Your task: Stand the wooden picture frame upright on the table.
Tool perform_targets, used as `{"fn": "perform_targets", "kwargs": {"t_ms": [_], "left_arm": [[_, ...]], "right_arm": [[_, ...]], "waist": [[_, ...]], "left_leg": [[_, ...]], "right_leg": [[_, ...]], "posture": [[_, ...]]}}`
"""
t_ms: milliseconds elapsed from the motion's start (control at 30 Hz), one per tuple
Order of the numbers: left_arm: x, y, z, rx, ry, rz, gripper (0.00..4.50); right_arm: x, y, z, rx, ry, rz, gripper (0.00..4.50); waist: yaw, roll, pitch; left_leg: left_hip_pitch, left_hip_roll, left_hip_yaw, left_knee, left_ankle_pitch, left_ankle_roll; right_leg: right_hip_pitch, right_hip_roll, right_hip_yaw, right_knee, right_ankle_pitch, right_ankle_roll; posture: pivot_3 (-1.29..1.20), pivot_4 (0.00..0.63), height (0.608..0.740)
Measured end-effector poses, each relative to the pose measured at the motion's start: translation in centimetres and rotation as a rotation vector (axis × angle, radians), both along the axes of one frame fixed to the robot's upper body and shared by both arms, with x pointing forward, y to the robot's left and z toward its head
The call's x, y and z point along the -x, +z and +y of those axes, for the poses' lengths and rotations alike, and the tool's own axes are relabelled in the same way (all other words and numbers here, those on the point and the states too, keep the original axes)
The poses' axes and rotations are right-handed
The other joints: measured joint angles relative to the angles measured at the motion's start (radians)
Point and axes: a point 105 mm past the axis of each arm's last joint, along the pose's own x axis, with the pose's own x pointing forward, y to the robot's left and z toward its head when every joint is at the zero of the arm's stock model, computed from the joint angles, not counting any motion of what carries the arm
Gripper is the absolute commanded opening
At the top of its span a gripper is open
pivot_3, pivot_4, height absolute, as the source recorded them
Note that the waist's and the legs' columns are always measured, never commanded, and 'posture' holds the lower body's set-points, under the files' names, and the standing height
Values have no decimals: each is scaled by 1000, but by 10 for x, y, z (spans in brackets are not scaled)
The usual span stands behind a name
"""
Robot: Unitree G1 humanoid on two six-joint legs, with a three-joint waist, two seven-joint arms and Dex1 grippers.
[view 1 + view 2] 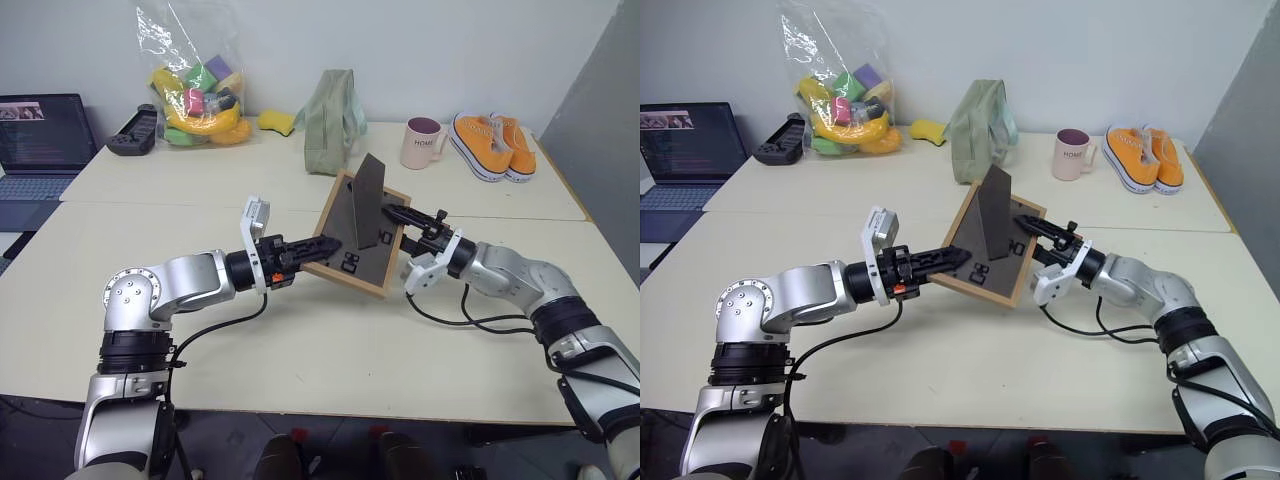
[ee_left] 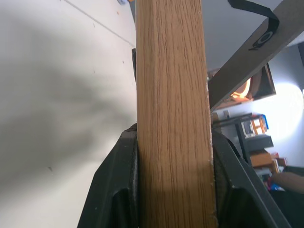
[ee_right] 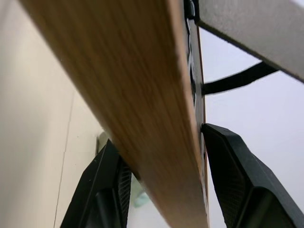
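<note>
The left gripper [image 1: 325, 246] clamps the wooden picture frame and the right gripper [image 1: 402, 217] is part open around it — one on each side edge. The frame is tilted above the table [image 1: 300, 340], back panel up, its fold-out stand [image 1: 368, 200] opened out.

Even, bright indoor light, soft shadows on the table [image 1: 300, 340]; wrist views blur close up, with window glare.

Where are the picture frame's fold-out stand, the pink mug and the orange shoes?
fold-out stand [image 1: 368, 200], left eye view, middle of its dark panel.
pink mug [image 1: 422, 143], left eye view, its side.
orange shoes [image 1: 492, 142], left eye view, the uppers.
</note>
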Motion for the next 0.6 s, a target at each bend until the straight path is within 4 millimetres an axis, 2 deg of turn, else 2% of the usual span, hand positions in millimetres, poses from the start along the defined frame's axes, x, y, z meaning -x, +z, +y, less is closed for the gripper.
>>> {"fn": "perform_targets", "kwargs": {"t_ms": [100,233,467,600], "left_arm": [[6,1,0,-2,-42,-10,1320],[8,0,1,-15,-56,-9,1320],[8,-1,2,-14,-53,-6,1320],[9,-1,3,-16,-52,-8,1320]], "right_arm": [[10,3,-3,57,73,-42,2312],[13,1,-3,77,107,-58,2312],[-2,7,-9,95,64,-99,2312],[-13,13,-24,104,1,-127,2312]], "waist": [[0,0,0],[-1,0,0],[-1,0,0],[0,0,0]], "left_leg": [[0,0,0,0,0,0],[1,0,0,0,0,0],[1,0,0,0,0,0],[0,0,0,0,0,0]], "right_leg": [[0,0,0,0,0,0],[0,0,0,0,0,0],[0,0,0,0,0,0],[0,0,0,0,0,0]], "posture": [[0,150,740],[0,150,740],[0,150,740],[0,150,740]]}}
